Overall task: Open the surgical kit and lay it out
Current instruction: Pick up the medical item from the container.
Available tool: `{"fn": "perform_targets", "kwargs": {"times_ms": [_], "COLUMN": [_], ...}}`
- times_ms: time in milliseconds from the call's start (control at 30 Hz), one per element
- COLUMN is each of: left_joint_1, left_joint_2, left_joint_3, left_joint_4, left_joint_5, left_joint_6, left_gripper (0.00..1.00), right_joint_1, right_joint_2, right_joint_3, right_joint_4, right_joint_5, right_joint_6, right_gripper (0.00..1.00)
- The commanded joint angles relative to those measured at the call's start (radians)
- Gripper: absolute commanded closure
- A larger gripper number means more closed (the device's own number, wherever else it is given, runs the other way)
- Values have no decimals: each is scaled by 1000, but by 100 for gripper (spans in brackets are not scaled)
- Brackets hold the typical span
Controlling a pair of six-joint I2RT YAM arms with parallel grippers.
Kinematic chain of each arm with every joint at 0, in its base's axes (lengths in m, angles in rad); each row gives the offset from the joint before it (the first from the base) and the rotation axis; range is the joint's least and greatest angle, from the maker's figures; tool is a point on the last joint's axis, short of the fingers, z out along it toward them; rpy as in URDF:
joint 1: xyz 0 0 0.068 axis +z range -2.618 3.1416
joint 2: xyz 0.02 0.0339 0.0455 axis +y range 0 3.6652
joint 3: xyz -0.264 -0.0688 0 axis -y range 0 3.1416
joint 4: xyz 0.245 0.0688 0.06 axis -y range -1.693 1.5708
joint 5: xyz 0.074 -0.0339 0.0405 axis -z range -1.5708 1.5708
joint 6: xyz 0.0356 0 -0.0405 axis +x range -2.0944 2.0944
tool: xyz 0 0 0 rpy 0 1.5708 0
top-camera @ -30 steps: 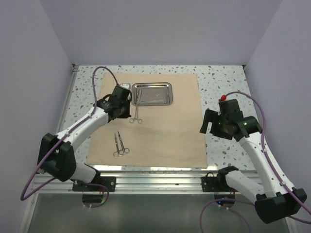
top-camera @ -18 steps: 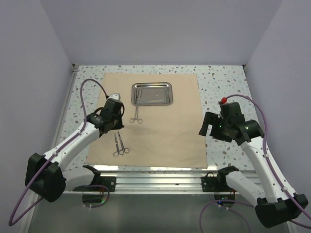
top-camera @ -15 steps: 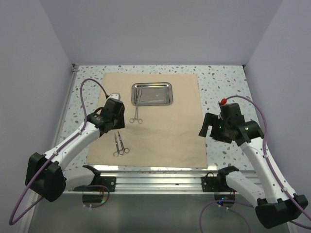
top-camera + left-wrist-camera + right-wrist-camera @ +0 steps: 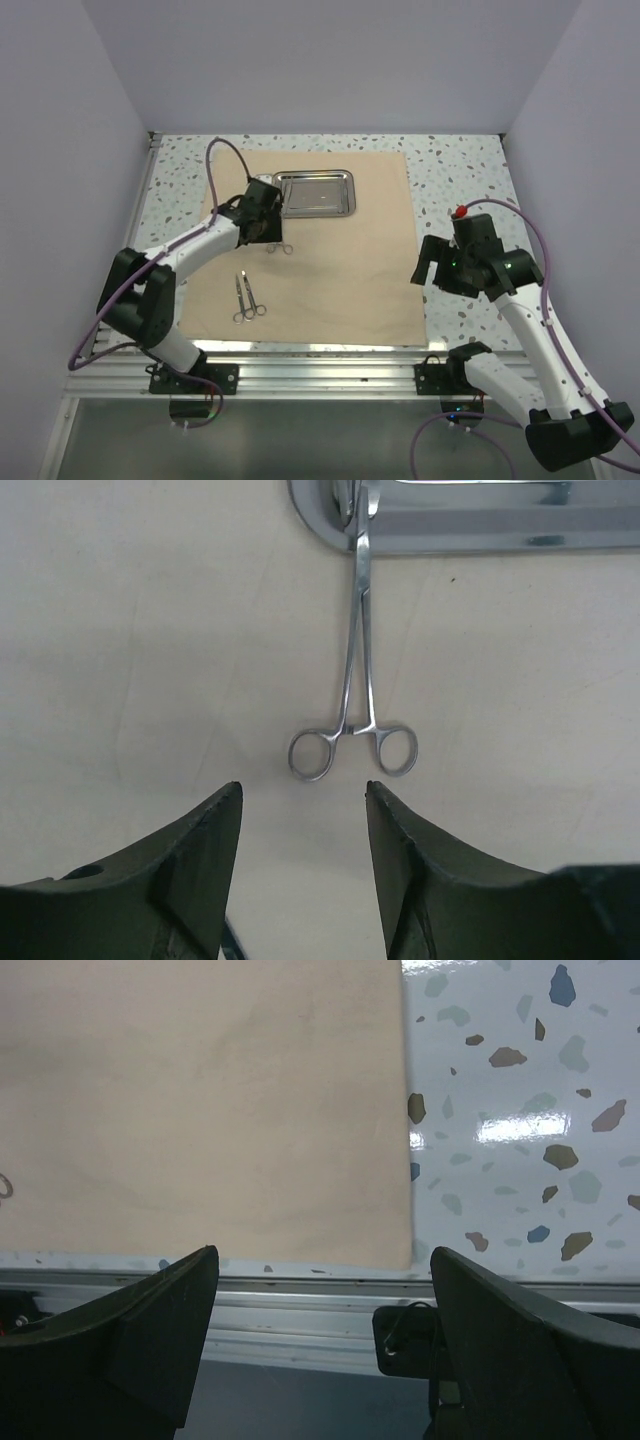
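The tan cloth wrap (image 4: 340, 270) lies spread flat on the table. At its far side sits the shiny steel tray (image 4: 322, 193). A pair of silver forceps (image 4: 355, 685) lies on the cloth with its tips resting on the tray's rim (image 4: 480, 525) and its finger rings toward me. My left gripper (image 4: 303, 798) hovers just short of those rings, open and empty, also seen from above (image 4: 268, 232). Two more scissor-like instruments (image 4: 248, 298) lie side by side nearer the front. My right gripper (image 4: 322, 1258) hangs open and empty over the cloth's front right corner (image 4: 395, 1250).
Speckled terrazzo table (image 4: 520, 1130) shows right of the cloth. An aluminium rail (image 4: 300, 1310) with a black mount (image 4: 405, 1340) runs along the front edge. Lilac walls (image 4: 320, 60) close in the back and both sides.
My left gripper has gone from shut to open and come down toward the tray's left end, above the forceps. The forceps and the right arm have stayed put.
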Motion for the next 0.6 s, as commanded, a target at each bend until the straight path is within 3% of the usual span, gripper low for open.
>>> {"fn": "perform_targets", "kwargs": {"times_ms": [0, 267, 567], "left_joint_1": [-10, -22, -23], "left_joint_2": [78, 282, 441], "left_joint_3": [111, 257, 377], "left_joint_4": [93, 104, 43], "left_joint_5": [16, 37, -33], "left_joint_6": [48, 97, 119], "left_gripper": [44, 45, 49], "right_joint_1": [4, 4, 3], "right_joint_2": [-3, 17, 45], "right_joint_3": [47, 45, 45], "right_joint_4": [-33, -36, -30], "right_joint_5": [15, 50, 79], "right_joint_6": [3, 23, 35], "right_gripper": [9, 9, 9]}}
